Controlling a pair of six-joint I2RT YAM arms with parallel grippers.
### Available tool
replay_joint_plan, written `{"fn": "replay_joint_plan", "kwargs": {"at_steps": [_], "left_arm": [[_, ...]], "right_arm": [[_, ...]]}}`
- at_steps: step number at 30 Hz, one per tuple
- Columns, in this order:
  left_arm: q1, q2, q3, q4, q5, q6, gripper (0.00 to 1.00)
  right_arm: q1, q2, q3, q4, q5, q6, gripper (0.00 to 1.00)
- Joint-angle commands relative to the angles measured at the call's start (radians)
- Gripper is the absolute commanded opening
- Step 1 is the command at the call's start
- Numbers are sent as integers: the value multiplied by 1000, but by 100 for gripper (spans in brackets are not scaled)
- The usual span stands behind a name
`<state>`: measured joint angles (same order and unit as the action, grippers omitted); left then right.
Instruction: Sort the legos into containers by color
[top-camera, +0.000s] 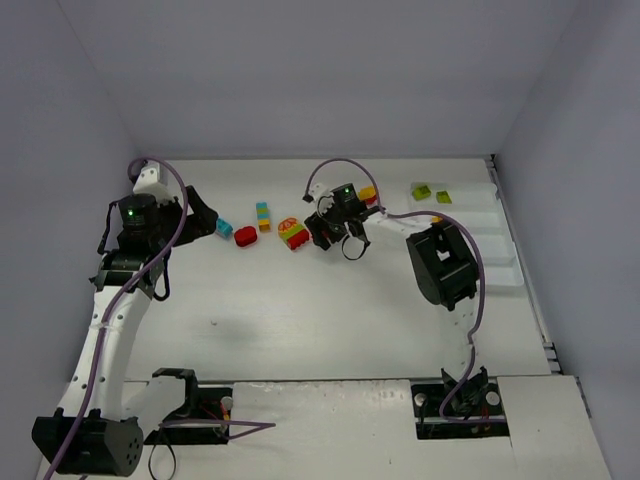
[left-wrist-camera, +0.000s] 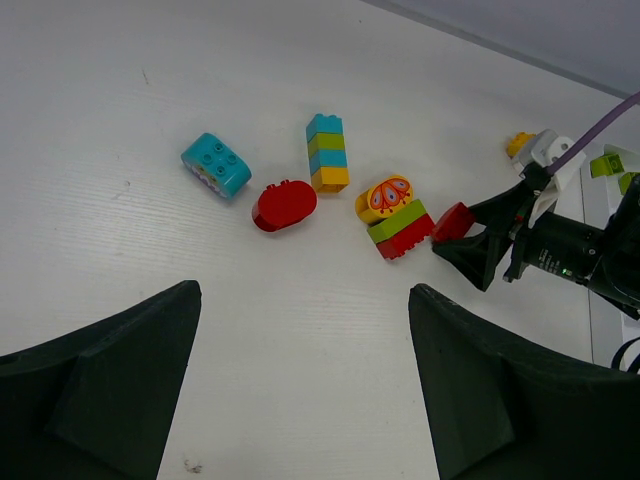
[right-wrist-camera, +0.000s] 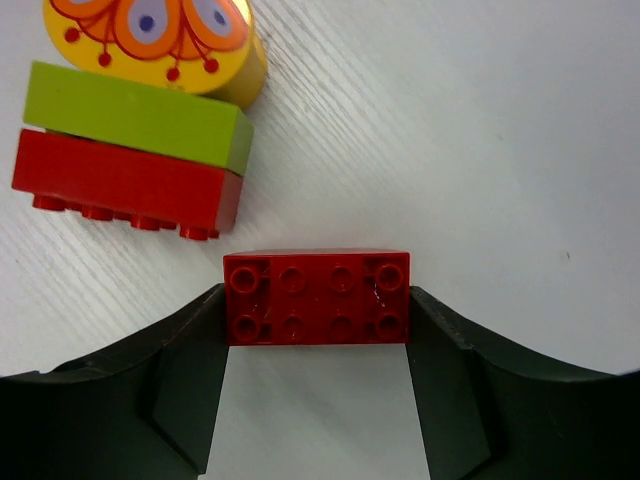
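1. The right gripper (right-wrist-camera: 316, 312) is clenched on a red brick (right-wrist-camera: 316, 295). One finger presses on each short end, and the studs face the wrist camera.
2. The held brick sits low over the white surface (top-camera: 300, 320), just beside a three-piece stack (right-wrist-camera: 130, 130). I cannot tell whether the brick touches the surface.
3. The stack lies on its side. It is made of a yellow round piece printed with an orange pattern, a lime green brick and a red brick at the end.
4. The left gripper (left-wrist-camera: 302, 300) is released, with its fingers spread wide and nothing between them. It hangs over the left part of the surface, aimed at the row of legos.
5. A cyan brick (left-wrist-camera: 215, 165) lies at the left end of that row.
6. A red rounded brick (left-wrist-camera: 284, 205) lies near it on the right, apart from it.
7. A tall stack (left-wrist-camera: 328, 152) of cyan, green, cyan and yellow-orange pieces lies flat, a little farther back than the red rounded brick.
8. A small yellow piece (top-camera: 368, 193) sits on the far side of the right wrist.
9. The white tray (top-camera: 497, 262) lies along the right edge. Two lime green pieces (top-camera: 421, 191) rest at its far end, but I cannot tell in which compartment.
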<state>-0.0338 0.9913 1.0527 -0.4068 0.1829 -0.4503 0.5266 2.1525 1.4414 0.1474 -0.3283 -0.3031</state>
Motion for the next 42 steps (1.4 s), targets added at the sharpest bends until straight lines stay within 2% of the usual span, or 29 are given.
{"fn": "replay_joint_plan", "kwargs": {"at_steps": [1,7,11,15,18,27,28,30,31,34,37,42], "left_arm": [[-6,-11,29,51,7,-1,78],[-8,-10,29,52,12,-2,78],[-8,-5,29,54,13,-2,78],[-8,0,29,54,13,-2,78],[-8,6,29,52,18,-4,78],[-8,17,30,54,26,-7,78],[-8,15,30,54,26,-7,78],[-8,17,29,54,24,-5,78],[-8,18,29,54,23,-5,78],[-8,18,29,54,21,-5,78],[-8,18,29,53,17,-5,78],[-9,23,26,54,13,-5,78]], "right_arm": [[-40,-127,-85,64,98,63,16],[-154,-348,-269,130,198,169,14],[-284,-472,-369,149,227,240,14],[-376,-537,-435,136,317,286,15],[-451,-562,-476,132,325,336,17],[-504,-583,-549,92,443,395,26],[-513,-577,-552,90,446,406,28],[-520,-569,-555,83,439,418,41],[-522,-566,-555,81,430,418,55],[-522,-563,-556,81,408,424,75],[-522,-569,-558,80,400,426,84],[-521,-617,-561,70,384,441,87]]}}
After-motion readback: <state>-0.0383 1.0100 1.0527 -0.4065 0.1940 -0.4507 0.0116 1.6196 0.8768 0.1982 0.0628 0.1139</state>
